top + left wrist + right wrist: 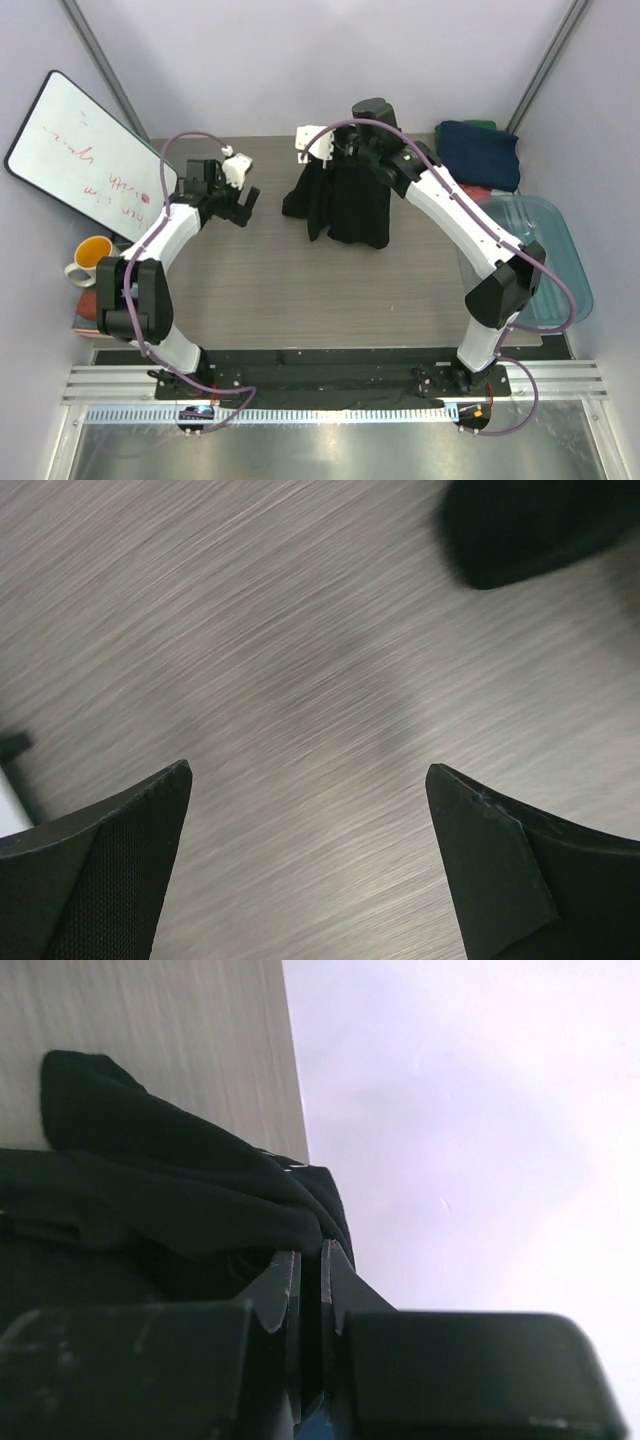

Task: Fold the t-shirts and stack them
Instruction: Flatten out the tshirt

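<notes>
A black t-shirt (340, 200) hangs bunched from my right gripper (345, 150) near the table's far middle, its lower part resting on the table. In the right wrist view the jaws stand almost together, pinching a fold of the black cloth (170, 1200) at the gripper (310, 1250). My left gripper (243, 205) is open and empty, low over bare table left of the shirt; in the left wrist view (310, 780) a corner of the black cloth (530, 525) shows at the top right. A folded navy t-shirt (480, 152) lies at the far right, with green (478, 125) and coral-red (478, 192) cloth edges showing beside it.
A translucent blue plastic tub (545, 265) stands at the right edge. A whiteboard (85, 155) leans at the far left, with a yellow-and-white mug (88, 260) below it. Grey walls close the table behind and at both sides.
</notes>
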Controlling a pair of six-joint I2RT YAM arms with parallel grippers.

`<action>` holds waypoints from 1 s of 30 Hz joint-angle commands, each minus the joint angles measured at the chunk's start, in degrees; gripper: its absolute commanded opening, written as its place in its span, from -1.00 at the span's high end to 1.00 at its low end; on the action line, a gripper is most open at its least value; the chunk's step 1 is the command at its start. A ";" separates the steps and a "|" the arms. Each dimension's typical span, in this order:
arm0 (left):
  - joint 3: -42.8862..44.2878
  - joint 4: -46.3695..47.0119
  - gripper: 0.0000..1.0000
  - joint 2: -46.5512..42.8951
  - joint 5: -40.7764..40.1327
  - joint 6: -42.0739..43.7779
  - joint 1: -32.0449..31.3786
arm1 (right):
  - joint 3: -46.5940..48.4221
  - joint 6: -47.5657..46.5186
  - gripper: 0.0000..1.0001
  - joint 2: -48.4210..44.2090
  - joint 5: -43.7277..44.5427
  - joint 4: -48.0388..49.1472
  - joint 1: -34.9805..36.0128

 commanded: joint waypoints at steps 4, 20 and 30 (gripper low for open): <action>8.19 2.99 -1.00 6.57 16.28 0.68 -2.24 | -5.08 -7.83 0.98 -8.02 -3.46 14.47 -1.80; 37.11 13.09 -0.99 32.85 37.39 -9.52 -4.00 | -12.19 -10.39 0.98 -16.19 -18.59 8.77 -1.63; 43.27 13.90 -0.99 36.37 55.57 -16.45 -4.17 | -23.45 -21.35 0.98 -18.13 -25.19 9.13 -1.71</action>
